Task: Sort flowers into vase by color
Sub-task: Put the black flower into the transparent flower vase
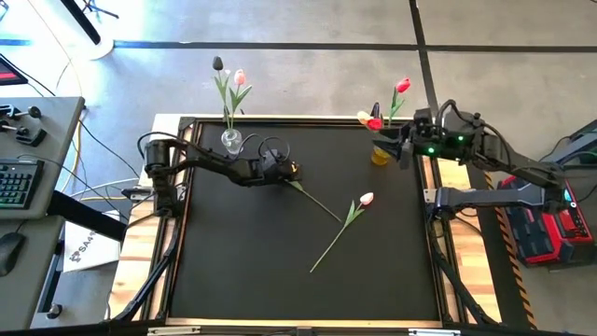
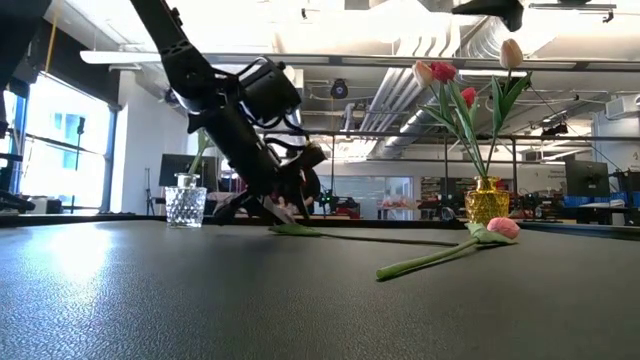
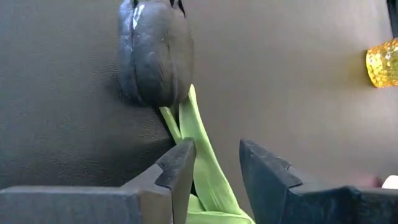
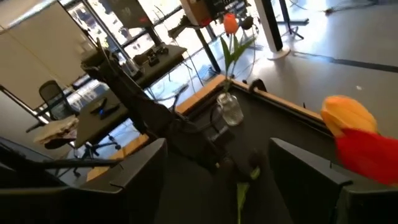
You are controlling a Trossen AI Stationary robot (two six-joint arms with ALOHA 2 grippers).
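Observation:
A dark-headed tulip [image 3: 155, 53] lies flat on the black mat [image 1: 280, 271], its green stem [image 1: 317, 201] running toward the right. My left gripper [image 3: 214, 171] slants down over it, open, one finger on each side of the stem just below the head. A pink tulip [image 1: 367, 198] also lies on the mat. A clear vase [image 1: 230, 141] at the far left holds a dark and a pink tulip. A yellow vase [image 1: 380, 154] at the far right holds red and yellow tulips. Beside it my right gripper [image 4: 217, 180] hangs raised, open, with nothing between its fingers. My left gripper straddles the stem's upper end [image 3: 199, 155] next to the dark head, coming from above at a slant and lying across the stem. One finger [image 3: 180, 171] stands right against the green leaf; whether it touches cannot be told. The flower lies on the mat.
The mat is framed by a wooden rim [image 1: 308, 119]. The pink tulip's stem [image 1: 328, 250] crosses the mat's middle toward the near side. A desk with a keyboard [image 1: 17, 182] stands beyond the table's left edge.

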